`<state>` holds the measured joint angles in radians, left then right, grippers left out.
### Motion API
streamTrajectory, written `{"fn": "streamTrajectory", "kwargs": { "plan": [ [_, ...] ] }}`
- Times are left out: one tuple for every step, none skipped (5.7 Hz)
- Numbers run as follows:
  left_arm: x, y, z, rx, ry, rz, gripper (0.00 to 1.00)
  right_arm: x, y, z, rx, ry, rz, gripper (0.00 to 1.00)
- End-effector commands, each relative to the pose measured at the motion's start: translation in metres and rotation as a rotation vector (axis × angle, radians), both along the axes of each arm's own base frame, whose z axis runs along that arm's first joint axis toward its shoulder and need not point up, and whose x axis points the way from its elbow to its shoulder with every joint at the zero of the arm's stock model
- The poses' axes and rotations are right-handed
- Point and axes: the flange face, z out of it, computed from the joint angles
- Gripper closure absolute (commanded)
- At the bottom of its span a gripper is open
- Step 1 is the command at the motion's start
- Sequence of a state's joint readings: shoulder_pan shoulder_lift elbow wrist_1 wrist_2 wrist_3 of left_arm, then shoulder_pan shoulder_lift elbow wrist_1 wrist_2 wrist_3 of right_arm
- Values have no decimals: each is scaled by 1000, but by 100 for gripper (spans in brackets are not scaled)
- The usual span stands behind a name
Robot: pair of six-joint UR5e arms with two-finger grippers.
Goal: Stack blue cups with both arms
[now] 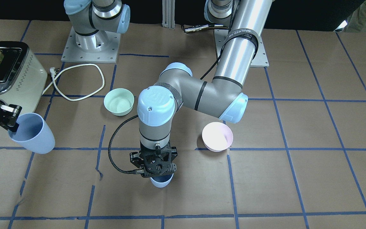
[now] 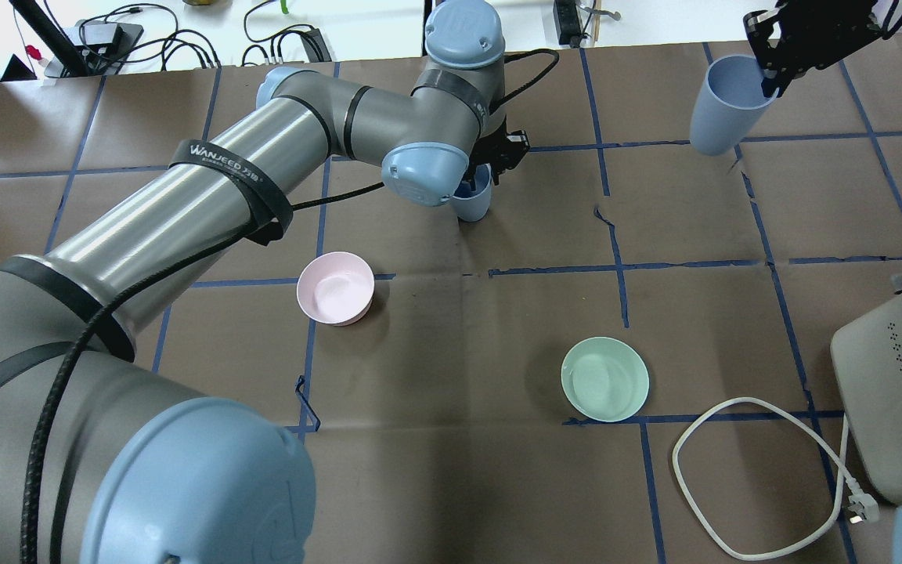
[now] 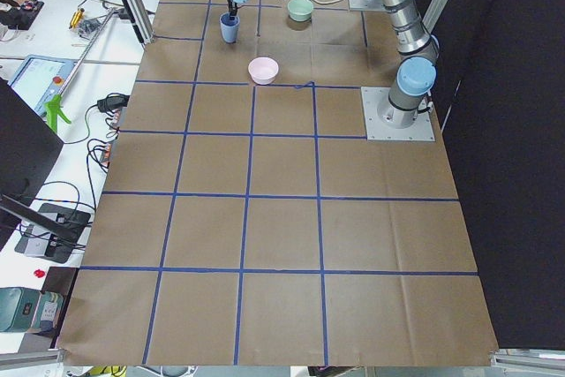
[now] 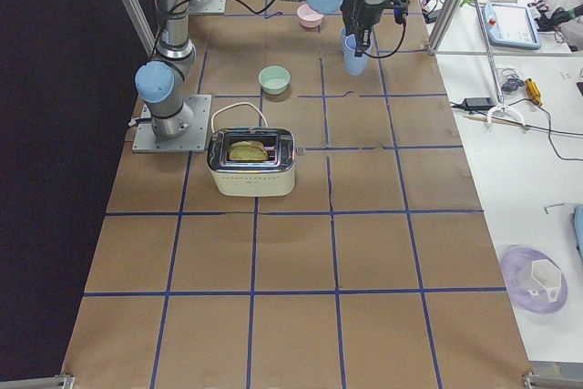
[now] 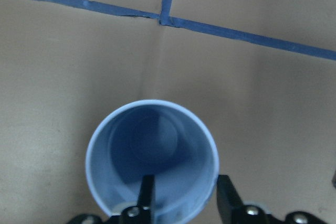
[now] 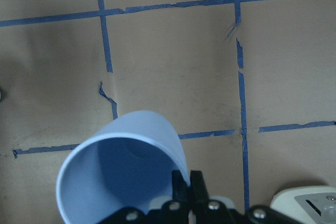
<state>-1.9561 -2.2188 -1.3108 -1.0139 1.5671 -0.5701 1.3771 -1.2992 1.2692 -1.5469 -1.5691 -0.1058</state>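
Take the mint green bowl (image 1: 118, 101) as your marker on the brown paper-covered table (image 1: 313, 178). Your upright blue cup (image 5: 152, 150) stands on the paper on the side of that bowl away from the robot's base, a little toward the robot's left. The left gripper (image 5: 186, 188) points straight down over it. Its jaws are parted and straddle the cup's wall. One of the fingers (image 5: 147, 195) reaches inside the mouth, clear of the wall, and the other sits outside, just beside the rim. In the left wrist view you can see that nothing is squeezed between them.

Your tilted blue cup (image 6: 118, 174) is out toward the robot's right of the green bowl, well apart from it and from the upright cup. The right gripper (image 6: 188, 182) has its jaws pinched together on this cup's rim, and the cup leans over with its mouth up by the gripper. Its base is lifted well clear of the paper.

The pale pink bowl (image 1: 217, 136) sits on the robot's left of the green bowl and farther from the base. The cream toaster (image 1: 24, 82), with toast (image 4: 244, 149) in its slot, stands on the robot's right of the green bowl. A white cable (image 1: 103, 79) loops on the paper between the toaster and the bowl.
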Motion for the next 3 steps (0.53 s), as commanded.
{"fn": "streamTrajectory", "kwargs": {
  "plan": [
    [6, 2, 28, -19, 13, 1, 5, 0, -5, 1, -10, -4, -3, 90],
    [30, 11, 73, 5, 0, 3, 5, 4, -21, 1, -60, -46, -62, 90],
    [65, 23, 111, 62, -31, -48, 5, 23, -36, 3, -76, -70, -85, 90]
  ]
}}
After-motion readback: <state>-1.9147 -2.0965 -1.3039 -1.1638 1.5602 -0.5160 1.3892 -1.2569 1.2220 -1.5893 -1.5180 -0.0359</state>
